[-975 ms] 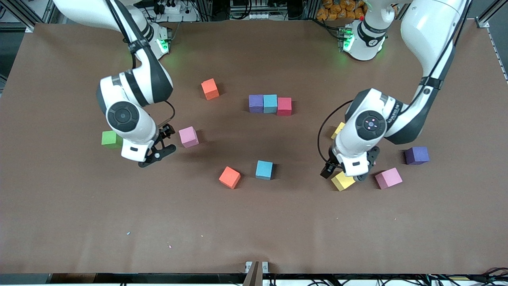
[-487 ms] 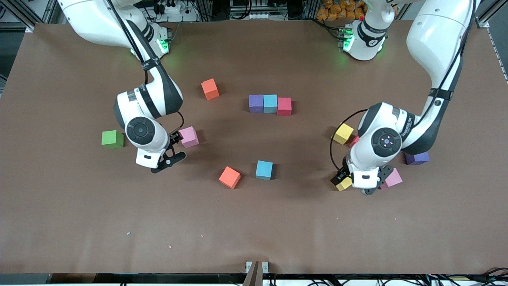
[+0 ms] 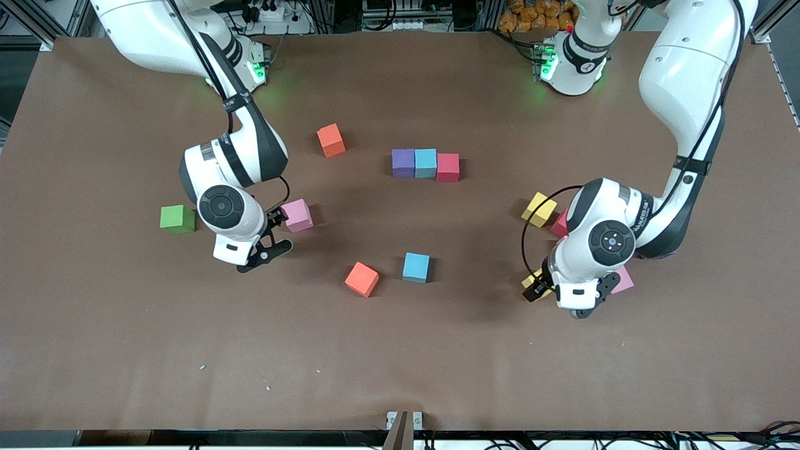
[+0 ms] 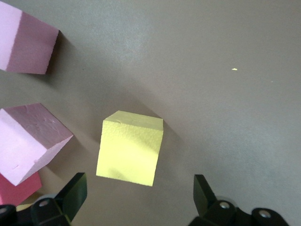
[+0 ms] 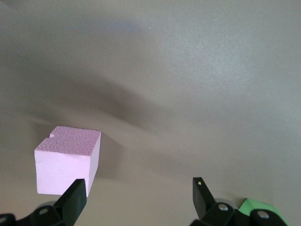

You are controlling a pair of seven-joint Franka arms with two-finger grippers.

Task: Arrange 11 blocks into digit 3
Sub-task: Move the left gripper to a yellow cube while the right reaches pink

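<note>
Your left claw [image 3: 565,297] hangs low over a yellow block [image 4: 130,148], fingers spread wide, the block between and just ahead of the tips, untouched. A pink block [image 3: 622,280] sits just beside it.

Your right claw [image 3: 270,232] is spread too; a pink cube [image 5: 67,160] lies at one fingertip [image 5: 75,197].

Purple [image 3: 403,162], blue [image 3: 425,162], red [image 3: 447,167] blocks touch in a row mid-table.

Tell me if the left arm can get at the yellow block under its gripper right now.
Probably yes. The left gripper hangs open above the yellow block, whose top and sides look free; the nearest pink block sits apart from it, though close on one side.
</note>
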